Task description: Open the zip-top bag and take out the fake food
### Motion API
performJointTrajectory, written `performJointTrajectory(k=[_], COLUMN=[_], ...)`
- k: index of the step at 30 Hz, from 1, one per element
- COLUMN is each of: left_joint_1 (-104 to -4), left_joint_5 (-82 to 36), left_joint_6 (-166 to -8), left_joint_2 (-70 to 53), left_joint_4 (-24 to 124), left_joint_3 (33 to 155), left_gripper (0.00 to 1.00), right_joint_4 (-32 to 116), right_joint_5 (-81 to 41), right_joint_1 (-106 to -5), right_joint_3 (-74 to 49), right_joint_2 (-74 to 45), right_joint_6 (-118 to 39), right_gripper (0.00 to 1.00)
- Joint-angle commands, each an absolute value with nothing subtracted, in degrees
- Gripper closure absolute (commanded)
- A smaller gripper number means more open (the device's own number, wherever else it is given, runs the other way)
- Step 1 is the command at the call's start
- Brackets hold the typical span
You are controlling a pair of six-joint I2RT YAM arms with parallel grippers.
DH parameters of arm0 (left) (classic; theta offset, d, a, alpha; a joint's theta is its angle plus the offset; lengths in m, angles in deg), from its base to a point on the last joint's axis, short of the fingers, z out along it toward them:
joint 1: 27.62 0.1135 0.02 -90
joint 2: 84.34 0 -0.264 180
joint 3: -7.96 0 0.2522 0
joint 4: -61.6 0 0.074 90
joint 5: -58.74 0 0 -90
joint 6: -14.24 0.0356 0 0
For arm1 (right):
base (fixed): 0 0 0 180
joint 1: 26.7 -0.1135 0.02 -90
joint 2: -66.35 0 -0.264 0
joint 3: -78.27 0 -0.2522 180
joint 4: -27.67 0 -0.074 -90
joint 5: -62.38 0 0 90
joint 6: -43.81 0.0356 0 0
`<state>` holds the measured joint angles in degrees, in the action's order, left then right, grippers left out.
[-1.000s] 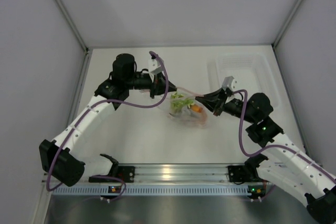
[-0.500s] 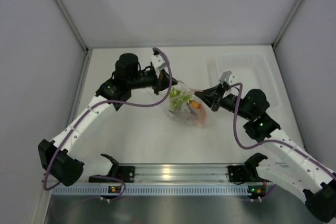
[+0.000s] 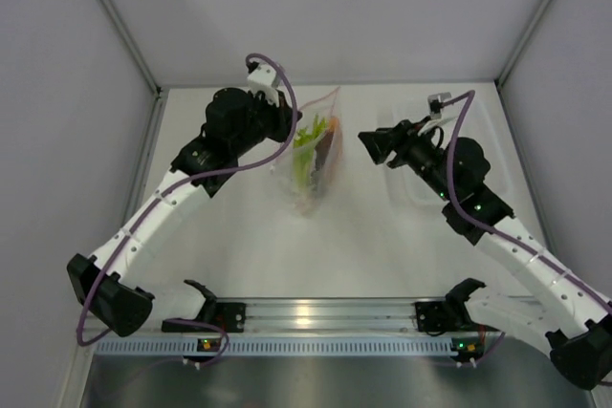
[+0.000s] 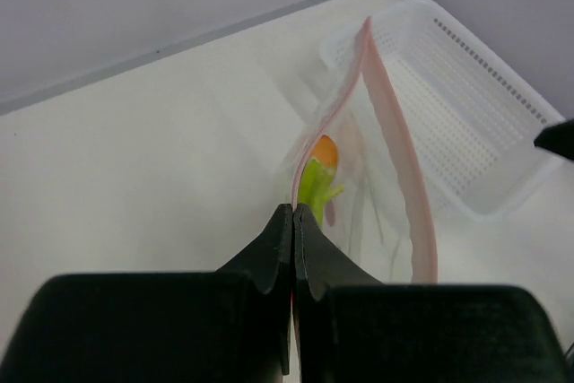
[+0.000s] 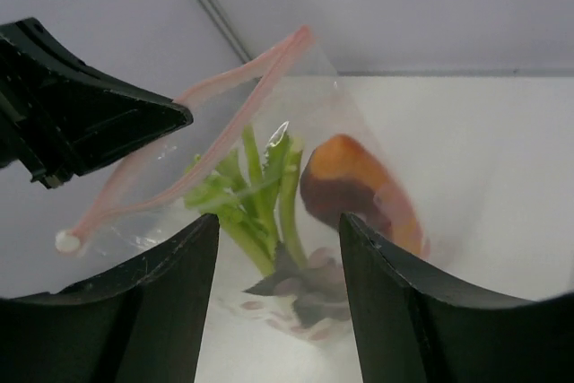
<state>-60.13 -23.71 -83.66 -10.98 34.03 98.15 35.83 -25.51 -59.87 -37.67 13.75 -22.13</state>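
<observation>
The left hand pinches the pink zip strip of the small clear crinkly plastic bag, which has been lifted to hang above the white surface. The right hand has just let go and is spread, facing it. The mouth gapes and the toy food pieces remain inside, so emptying likely comes next

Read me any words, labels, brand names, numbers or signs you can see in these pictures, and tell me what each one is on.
No text can be read in any view.
The small clear crinkly zip-top bag with the pink zip strip: no print.
The clear perforated plastic tray: no label.
The white table: no marking.
The black and white robot arms: no legible lettering.
</observation>
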Motion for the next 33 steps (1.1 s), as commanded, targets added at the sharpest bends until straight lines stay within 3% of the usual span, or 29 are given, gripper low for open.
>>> performJointTrajectory(k=[1,4,14,26,29,33], left_joint_1=[-60.1,-60.7,-64.3,-67.0,-68.0,-68.8], left_joint_5=[-35.3,-36.7,-37.7,-34.4,-34.9,-37.0], left_joint_6=[-94.9,-100.0,-107.0,-110.0,-110.0,-109.2], left_joint_2=[-12.1,-12.2,-10.2,-6.2,-5.6,-5.8], left_joint_4=[38.3,41.8,53.5,59.2,59.9,59.8], left_joint_3=[101.2,98.1,90.1,90.3,90.5,90.6], left_gripper=[1.0,1.0,1.0,1.0,1.0,1.0], right_joint_4=[36.3,27.6,36.7,40.6,45.9,49.7], right_joint_5=[-23.8,-20.4,-24.6,-27.6,-31.7,-35.8], right_joint_1=[-59.2,-60.8,-64.0,-63.9,-63.9,-63.4], right_joint_3=[-36.4,-38.6,-25.6,-25.0,-22.6,-22.1], right_joint_2=[10.3,6.3,-4.8,-2.6,-3.9,-4.6], right_joint_6=[-3.2,4.7,-0.7,-4.9,-7.8,-10.4], right_gripper=[0.43,0.45,0.38,0.38,0.44,0.7])
